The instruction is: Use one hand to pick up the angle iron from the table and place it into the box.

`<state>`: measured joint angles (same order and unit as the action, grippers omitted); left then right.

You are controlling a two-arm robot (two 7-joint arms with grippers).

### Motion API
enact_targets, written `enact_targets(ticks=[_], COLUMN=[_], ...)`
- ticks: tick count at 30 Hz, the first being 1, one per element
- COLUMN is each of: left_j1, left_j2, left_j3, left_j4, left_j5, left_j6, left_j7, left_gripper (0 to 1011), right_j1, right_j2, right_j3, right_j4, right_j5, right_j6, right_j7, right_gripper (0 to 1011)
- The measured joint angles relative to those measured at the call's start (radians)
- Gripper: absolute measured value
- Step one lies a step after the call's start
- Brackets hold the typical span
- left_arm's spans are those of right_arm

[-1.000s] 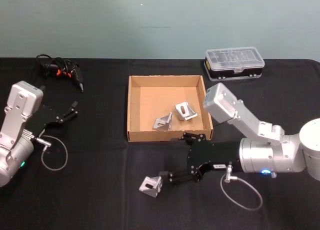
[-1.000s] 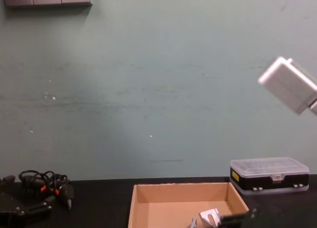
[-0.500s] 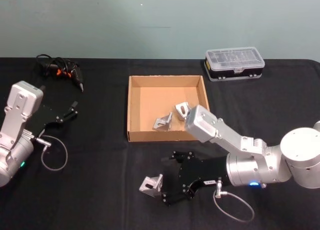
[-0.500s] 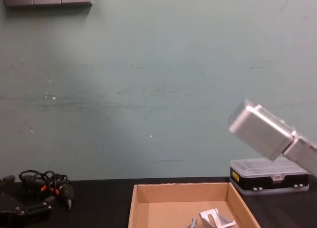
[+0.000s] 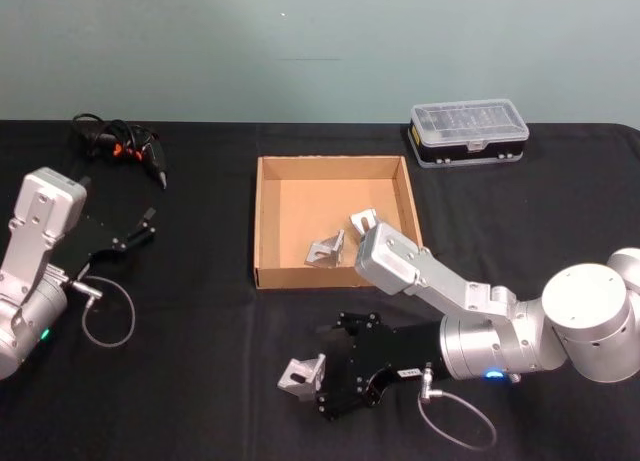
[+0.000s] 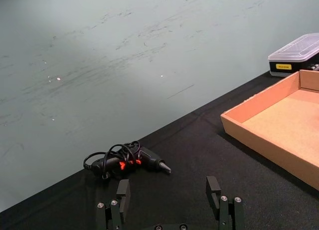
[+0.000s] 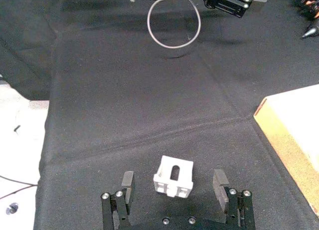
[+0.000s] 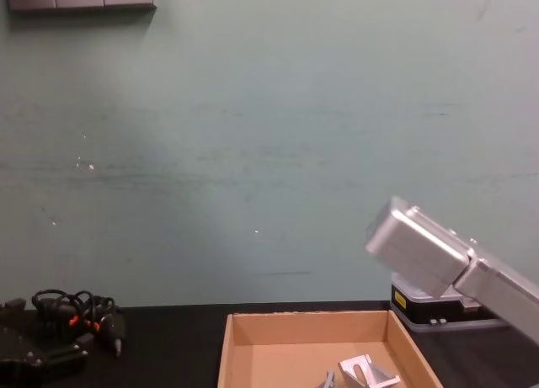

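An angle iron [image 5: 302,376], a small silver bracket, lies on the black table [image 5: 200,321] in front of the box [image 5: 264,216]. My right gripper [image 5: 326,373] is low over the table, open, with the angle iron [image 7: 173,176] between its two fingers [image 7: 127,183] and a gap on each side. The tan box [image 8: 240,333] holds two more silver brackets [image 5: 326,249], [image 5: 364,223]. My left gripper [image 5: 145,226] rests open at the table's left, holding nothing.
A black case with a clear lid [image 5: 469,129] stands at the back right. A black tool with a coiled cable and orange marks [image 5: 120,144] lies at the back left, also in the left wrist view [image 6: 127,160]. A loop of grey cable [image 7: 173,23] hangs by the left arm.
My right arm has swung down and toward the front left. Its open fingers moved from beside the angle iron to either side of it. The left arm has stayed put.
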<state>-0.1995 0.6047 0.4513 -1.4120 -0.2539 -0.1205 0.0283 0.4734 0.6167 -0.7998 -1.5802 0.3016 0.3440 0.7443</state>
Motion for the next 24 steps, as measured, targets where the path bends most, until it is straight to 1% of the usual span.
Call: enact_targets(ticks=[5,16,17,18,19,22,24], left_j1=[0.000,0.000,0.000,0.000,0.000,0.000,0.000], left_j2=[0.000,0.000,0.000,0.000,0.000,0.000,0.000], left_j3=[0.000,0.000,0.000,0.000,0.000,0.000,0.000], left_j4=[0.000,0.000,0.000,0.000,0.000,0.000,0.000], left_j5=[0.000,0.000,0.000,0.000,0.000,0.000,0.000], left_j6=[0.000,0.000,0.000,0.000,0.000,0.000,0.000], left_j7=[0.000,0.000,0.000,0.000,0.000,0.000,0.000], left_gripper=[1000,1000,1000,1000,1000,1000,1000], right_j1=[0.005,0.006,0.006,0.005,0.005,0.005,0.006], right_j2=[-0.010,-0.015,-0.015,-0.015,-0.015,-0.017,-0.017], right_j3=[-0.003,-0.006,-0.006,-0.006,-0.006,-0.009,-0.011], right_j4=[0.015,0.025,0.025,0.025,0.025,0.025,0.025], right_j5=[-0.004,-0.009,-0.009,-0.009,-0.009,-0.010,-0.012], right_j6=[0.004,0.006,0.006,0.006,0.006,0.004,0.001], right_j7=[0.002,0.007,0.008,0.008,0.008,0.011,0.015], right_gripper=[1000,993,969,969,932,873,812])
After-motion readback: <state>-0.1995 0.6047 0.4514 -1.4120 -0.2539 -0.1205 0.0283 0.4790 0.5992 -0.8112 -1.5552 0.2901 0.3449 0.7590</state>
